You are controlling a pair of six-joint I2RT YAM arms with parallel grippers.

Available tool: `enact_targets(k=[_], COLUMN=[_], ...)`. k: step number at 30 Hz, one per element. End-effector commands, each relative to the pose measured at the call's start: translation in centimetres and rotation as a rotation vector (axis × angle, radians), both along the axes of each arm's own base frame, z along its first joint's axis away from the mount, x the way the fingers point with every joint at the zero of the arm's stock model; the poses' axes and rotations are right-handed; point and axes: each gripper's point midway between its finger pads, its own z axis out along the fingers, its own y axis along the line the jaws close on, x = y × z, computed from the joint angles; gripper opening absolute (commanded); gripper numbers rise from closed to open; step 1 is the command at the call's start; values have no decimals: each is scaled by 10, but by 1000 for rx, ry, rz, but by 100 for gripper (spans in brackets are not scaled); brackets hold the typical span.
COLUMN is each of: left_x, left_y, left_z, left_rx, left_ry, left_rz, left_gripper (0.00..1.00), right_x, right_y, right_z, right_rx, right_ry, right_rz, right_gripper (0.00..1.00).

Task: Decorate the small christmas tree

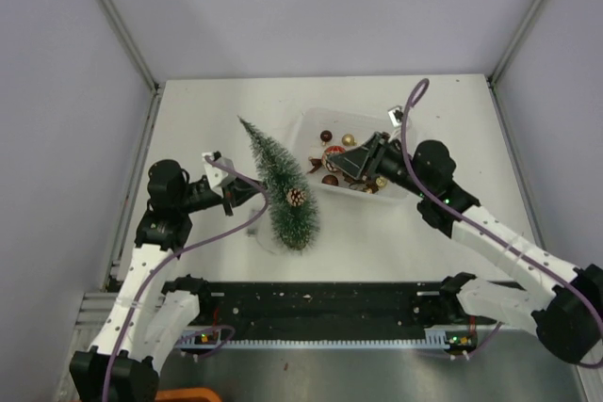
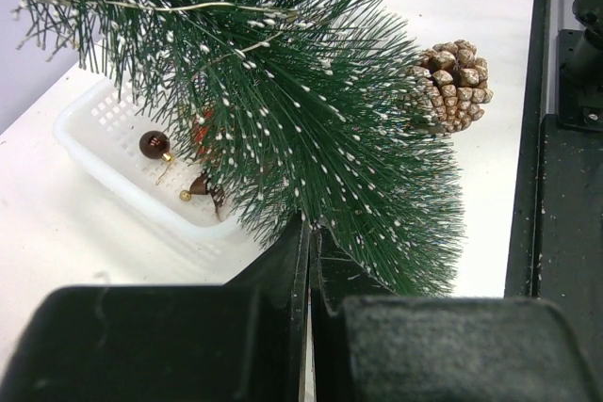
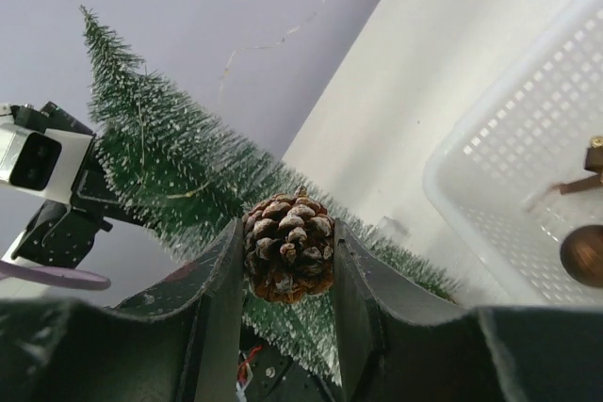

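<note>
From above: the small christmas tree stands up between both arms, just left of the right gripper.

Left wrist: the left gripper is shut, right by the needles.

Right wrist: the right gripper squeezes a pinecone, with the tree straight ahead.

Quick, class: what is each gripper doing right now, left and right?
Left gripper: fingers shut at the bristles about halfway up the small christmas tree; a grip on them cannot be told.
Right gripper: fingers closed on a pinecone.
</note>
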Motion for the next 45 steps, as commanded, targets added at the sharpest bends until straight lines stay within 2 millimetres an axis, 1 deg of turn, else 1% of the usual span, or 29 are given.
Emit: enact_targets(k=[1,4,12,15,20,27,34,38,41,45], left_x=[-7,-8,-8,-8,-10,-13,-15,-15,-15,-16], left_y=[-5,-4,-3,-4,-4,-4,-5,-5,-5,-5], left_z=[18,16,10,12,14,15,15,15,15,15], left_rx=[8,14,20,16,14,10,8,8,8,6], left_ry=[-73,-74,-74,-80,-85,-90,-90,-92,-93,-92], left_rz=[-61,-65,-57,-56,-58,-62,-66,-66,-66,-69], left_gripper=[0,0,0,0,0,0,0,0,0,0], right_x=[3,2,-17,-21,-28,-26,-17,-15,-13,-7], right_y=[21,27,30,33,46,62,66,70,73,70], right_z=[36,44,60,66,68,70,76,71,59,36], right_rx=[55,97,163,179,190,196,208,209,196,161], right_ry=[-101,-111,-145,-157,-153,-145,-169,-162,-142,-114], right_rz=[108,144,230,250,308,353,330,325,313,267], right_gripper=[15,15,15,15,15,14,14,13,12,12])
